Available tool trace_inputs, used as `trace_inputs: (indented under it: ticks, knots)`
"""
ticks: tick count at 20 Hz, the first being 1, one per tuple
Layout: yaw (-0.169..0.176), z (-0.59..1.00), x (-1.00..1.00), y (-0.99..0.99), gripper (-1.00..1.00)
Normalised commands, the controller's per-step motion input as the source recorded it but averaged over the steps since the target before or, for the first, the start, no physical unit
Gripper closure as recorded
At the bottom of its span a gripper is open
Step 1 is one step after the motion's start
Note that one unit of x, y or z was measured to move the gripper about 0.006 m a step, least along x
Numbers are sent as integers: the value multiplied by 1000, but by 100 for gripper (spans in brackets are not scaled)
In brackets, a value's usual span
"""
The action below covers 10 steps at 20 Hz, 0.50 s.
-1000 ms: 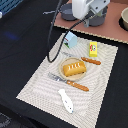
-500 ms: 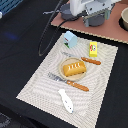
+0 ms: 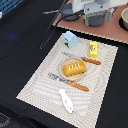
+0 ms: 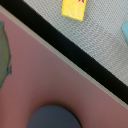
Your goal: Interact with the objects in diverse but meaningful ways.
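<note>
A striped mat (image 3: 45, 85) holds everything; the plate (image 3: 65, 66) at its centre carries the block (image 3: 74, 69); carton (image 3: 70, 39) at eleven o'clock, packet (image 3: 93, 48) at one; gripper (image 3: 95, 18) at twelve, finger spread unclear.

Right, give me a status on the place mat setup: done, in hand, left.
Done: the orange block sits on the tan plate, cutlery beside it, white piece at the mat's near edge. In hand: nothing visibly; the claw hangs over the pinkish board, away from the mat, its opening unclear. Left: the yellow packet and blue carton lie untouched.
</note>
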Motion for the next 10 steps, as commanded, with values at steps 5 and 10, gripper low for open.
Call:
trace_inputs:
  ticks: [5,10]
  knots:
    - [-78,-59,458,-30,-100]
    - [-65,-6,504,0,-100]
